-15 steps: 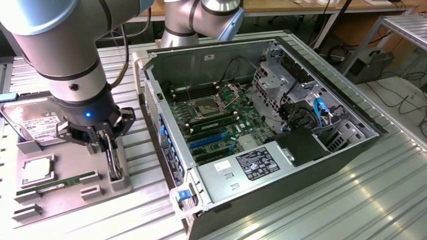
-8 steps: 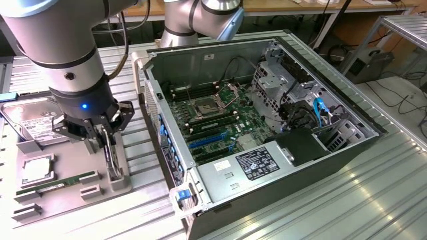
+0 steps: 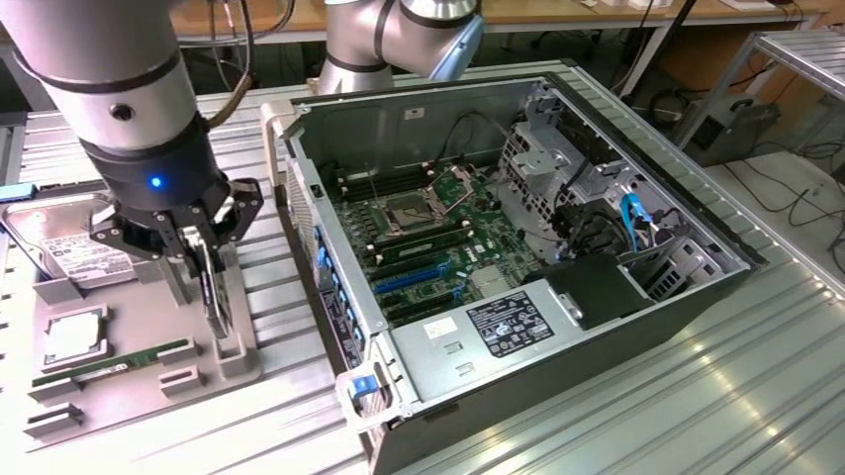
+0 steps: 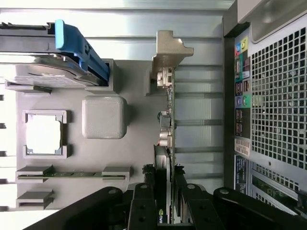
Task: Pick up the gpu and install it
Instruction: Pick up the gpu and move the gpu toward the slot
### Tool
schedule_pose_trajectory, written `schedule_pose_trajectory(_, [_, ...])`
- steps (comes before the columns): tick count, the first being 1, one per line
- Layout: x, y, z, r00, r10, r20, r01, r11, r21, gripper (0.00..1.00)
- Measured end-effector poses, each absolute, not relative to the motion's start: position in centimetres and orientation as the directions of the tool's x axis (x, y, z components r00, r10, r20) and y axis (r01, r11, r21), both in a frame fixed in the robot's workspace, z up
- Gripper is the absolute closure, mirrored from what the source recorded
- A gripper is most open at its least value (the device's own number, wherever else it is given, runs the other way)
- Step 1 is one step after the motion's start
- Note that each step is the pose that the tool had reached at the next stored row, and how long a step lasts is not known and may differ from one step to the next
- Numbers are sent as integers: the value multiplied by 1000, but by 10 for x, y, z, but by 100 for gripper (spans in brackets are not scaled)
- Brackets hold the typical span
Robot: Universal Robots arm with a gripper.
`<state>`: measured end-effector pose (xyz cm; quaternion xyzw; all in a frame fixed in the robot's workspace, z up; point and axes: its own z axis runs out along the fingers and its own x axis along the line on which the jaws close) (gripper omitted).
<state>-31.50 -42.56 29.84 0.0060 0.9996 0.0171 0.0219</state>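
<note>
The gpu (image 3: 216, 297) is a thin dark card held on its edge above the grey parts holder (image 3: 145, 312), at the exterior view's left beside the open computer case (image 3: 528, 247). My gripper (image 3: 205, 259) reaches down over it, with a finger on each flat side of the card, shut on it. The wrist view shows the gpu (image 4: 165, 139) edge-on, its silver bracket (image 4: 165, 74) at the far end, and my gripper (image 4: 165, 203) clamped on the near end. The card's lower edge is clear of the holder (image 4: 136, 96).
The holder carries a silver hard drive (image 3: 73, 259), a CPU (image 3: 73, 336) and a green RAM stick (image 3: 113, 363). Inside the case lies the motherboard (image 3: 422, 228) with blue expansion slots (image 3: 416, 279). The case's rear panel (image 4: 278, 96) stands close beside the holder.
</note>
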Motion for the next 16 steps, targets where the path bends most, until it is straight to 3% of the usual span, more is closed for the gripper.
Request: schedule_pose_trajectory(16, [-299, -443, 401, -999, 13, -43, 11, 999, 41, 74])
